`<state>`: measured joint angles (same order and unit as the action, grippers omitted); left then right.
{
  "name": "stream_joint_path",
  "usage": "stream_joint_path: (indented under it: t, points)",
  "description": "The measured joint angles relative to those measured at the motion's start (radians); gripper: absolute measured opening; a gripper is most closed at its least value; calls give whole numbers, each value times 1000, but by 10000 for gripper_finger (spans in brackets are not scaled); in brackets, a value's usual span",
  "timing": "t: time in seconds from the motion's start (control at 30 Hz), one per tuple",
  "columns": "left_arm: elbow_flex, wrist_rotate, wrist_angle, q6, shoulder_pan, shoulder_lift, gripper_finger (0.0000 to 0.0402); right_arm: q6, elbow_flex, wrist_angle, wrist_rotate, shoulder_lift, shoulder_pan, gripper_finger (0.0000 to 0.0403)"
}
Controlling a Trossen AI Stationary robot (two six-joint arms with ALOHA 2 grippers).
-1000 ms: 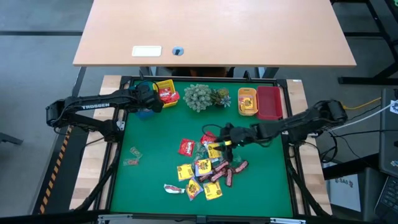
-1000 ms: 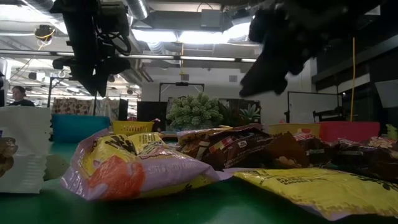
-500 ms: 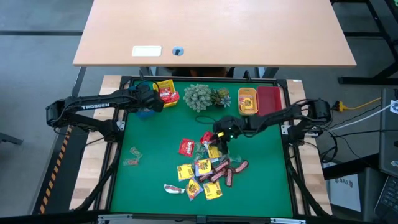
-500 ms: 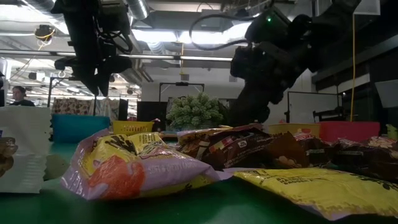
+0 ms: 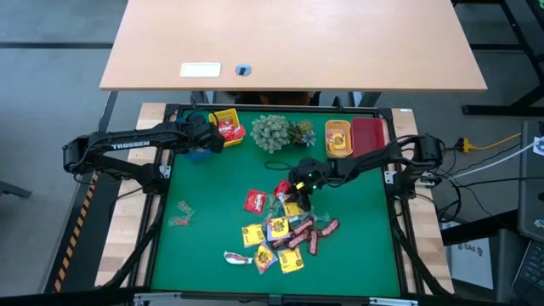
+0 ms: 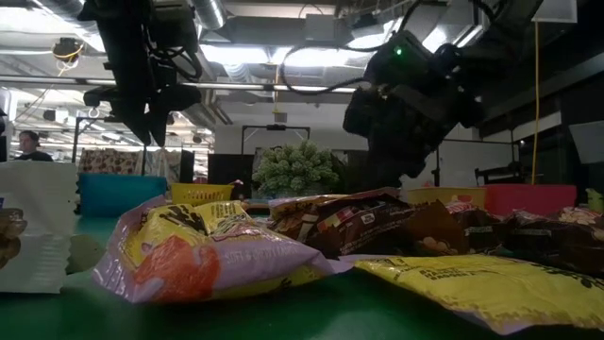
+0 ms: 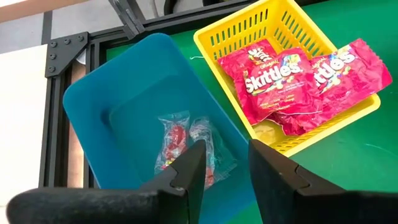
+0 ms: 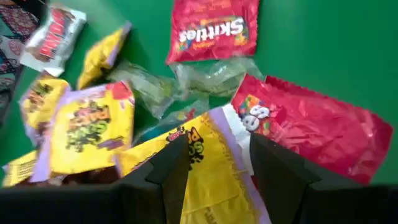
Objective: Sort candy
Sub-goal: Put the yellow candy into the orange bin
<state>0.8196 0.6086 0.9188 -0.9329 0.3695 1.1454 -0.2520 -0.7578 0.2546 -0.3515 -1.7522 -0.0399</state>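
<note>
Two arms: your left gripper hung over the blue plastic bin, fingers slightly apart and empty; clear-wrapped sweets lay in the bin below.
Change: within the last second your right gripper came down to the top of the candy pile, so I judged the next pick was starting.
Right gripper state: fingers parted, holding nothing.
Candy against tool: a yellow square packet lay between the fingers, a red Skittles packet just beside, the clear wrappers beyond.
</note>
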Motion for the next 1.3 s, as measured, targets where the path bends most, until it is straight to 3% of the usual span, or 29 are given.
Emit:
stream_joint_path:
  t: [0.3, 0.87, 1.0, 1.23, 1.3]
  points:
    - [0, 0, -3, 0, -20, 0, 107, 0, 0, -19, -159, -20, 0, 170]
    - [0, 8, -3, 0, -39, 0, 107, 43, 0, -54, -165, -19, 0, 165]
    - [0, 8, -3, 0, -39, 0, 107, 51, 0, -73, -165, -19, 0, 131]
    - [0, 8, -3, 0, -39, 0, 107, 52, 0, -75, -165, -19, 0, 22]
    - [0, 8, -3, 0, -39, 0, 107, 52, 0, -75, -166, -19, 0, 7]
